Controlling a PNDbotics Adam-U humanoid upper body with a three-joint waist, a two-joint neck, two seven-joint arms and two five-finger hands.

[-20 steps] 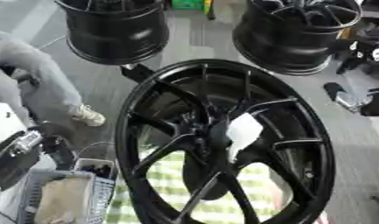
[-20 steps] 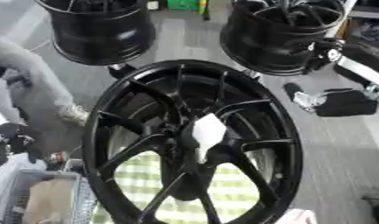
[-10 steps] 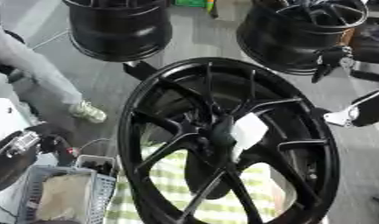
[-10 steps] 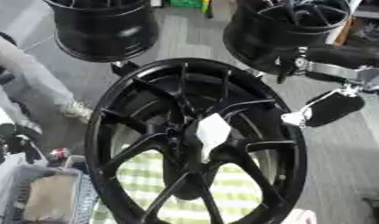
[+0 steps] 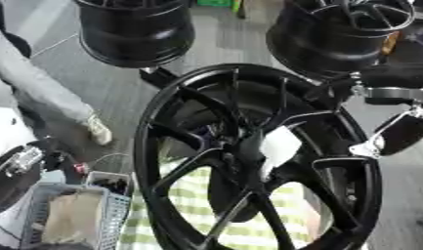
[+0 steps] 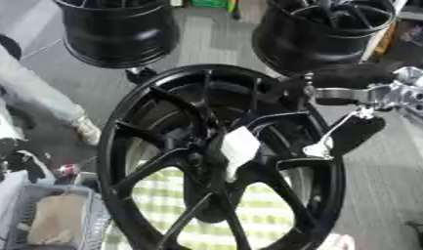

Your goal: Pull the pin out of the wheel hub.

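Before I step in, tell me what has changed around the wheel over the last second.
The right hand has come in from the right: already partly in view at the edge a second ago, now close beside the black wheel's right rim, not touching the hub. Whether it is open or shut cannot be told. Nothing has been grasped. The white piece at the hub stays put, as do the two wheels behind. The left hand is not in view.

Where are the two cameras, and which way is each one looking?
Left eye view: in the robot's head, looking down at the black wheel; the right hand comes in at the right edge.
Right eye view: beside it, facing the same way; the right hand and arm show more fully.
Both share the wheel's white hub piece and green-checked cloth.
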